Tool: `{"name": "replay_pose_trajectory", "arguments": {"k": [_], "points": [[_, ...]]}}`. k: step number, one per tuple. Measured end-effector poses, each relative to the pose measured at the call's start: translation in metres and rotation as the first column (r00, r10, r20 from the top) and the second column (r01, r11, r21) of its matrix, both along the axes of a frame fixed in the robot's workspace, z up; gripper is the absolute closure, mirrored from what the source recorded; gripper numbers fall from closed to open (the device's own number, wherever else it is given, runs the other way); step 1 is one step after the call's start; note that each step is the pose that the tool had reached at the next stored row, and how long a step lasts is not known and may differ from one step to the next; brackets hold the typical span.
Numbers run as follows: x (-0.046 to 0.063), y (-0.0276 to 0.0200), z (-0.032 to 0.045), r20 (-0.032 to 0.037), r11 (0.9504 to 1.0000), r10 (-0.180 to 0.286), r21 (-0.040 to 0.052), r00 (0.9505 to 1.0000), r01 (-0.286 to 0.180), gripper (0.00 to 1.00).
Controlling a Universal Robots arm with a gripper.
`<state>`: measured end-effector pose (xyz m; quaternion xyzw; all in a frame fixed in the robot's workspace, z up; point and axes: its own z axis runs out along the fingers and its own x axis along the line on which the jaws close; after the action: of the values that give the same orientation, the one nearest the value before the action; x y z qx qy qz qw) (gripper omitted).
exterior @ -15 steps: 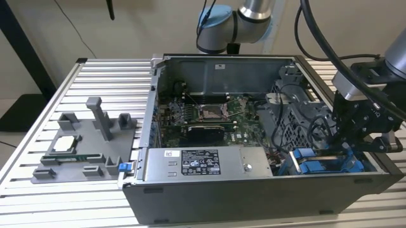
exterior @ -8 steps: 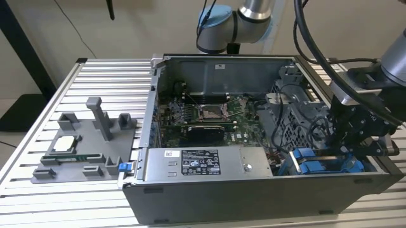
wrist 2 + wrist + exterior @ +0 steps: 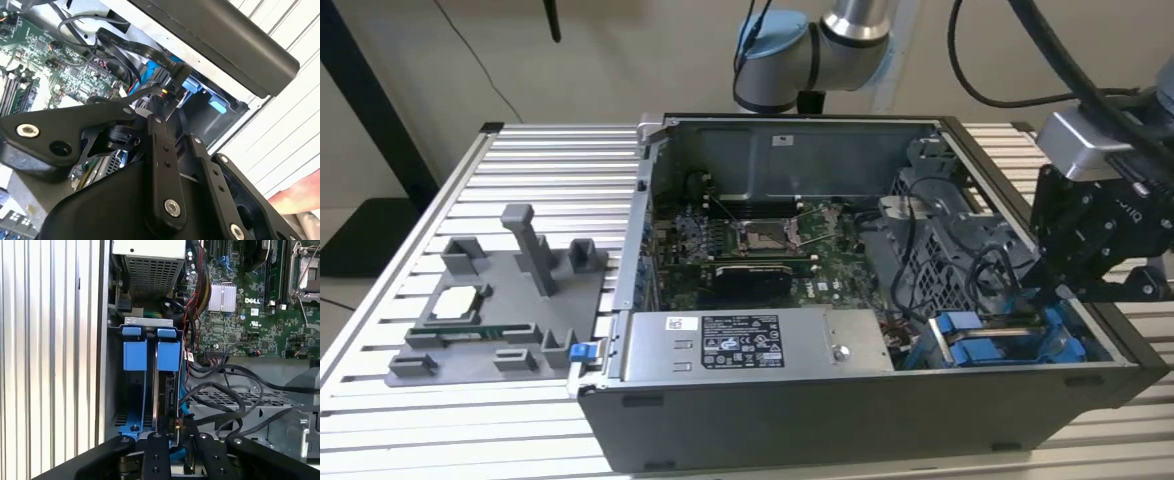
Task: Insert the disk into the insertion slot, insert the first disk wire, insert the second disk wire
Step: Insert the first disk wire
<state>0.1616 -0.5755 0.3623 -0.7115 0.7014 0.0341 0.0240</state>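
Observation:
The disk [image 3: 168,356] sits in its bright blue carrier inside the insertion slot [image 3: 148,321], beside a second blue-framed carrier [image 3: 134,355]. In the exterior view the two blue carriers [image 3: 1001,348] lie at the case's front right corner. My black gripper [image 3: 1083,262] hangs over that corner. In the first wrist view my gripper [image 3: 175,432] is at the disk's near end. In the second wrist view my gripper [image 3: 164,95] is pinched together on the connector end of a black flat disk wire [image 3: 145,50]. More black wires [image 3: 235,405] loop beside the cage.
The open computer case [image 3: 854,420] stands on a slatted metal table [image 3: 520,160]. Inside are the motherboard [image 3: 761,235] and the power supply [image 3: 747,345]. A grey fixture [image 3: 494,320] with parts sits at the exterior view's left. A hand [image 3: 300,197] shows by the table edge.

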Motion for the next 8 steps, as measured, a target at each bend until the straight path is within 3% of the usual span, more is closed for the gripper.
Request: {"name": "replay_pose_trajectory", "arguments": {"k": [3,8], "points": [[0.0,0.0002,0.0089,0.0,1.0,0.0,-0.0001,1.0,0.0,0.0],[0.0,0.0003,0.0104,0.0,1.0,0.0,0.0002,1.0,0.0,0.0]]}}
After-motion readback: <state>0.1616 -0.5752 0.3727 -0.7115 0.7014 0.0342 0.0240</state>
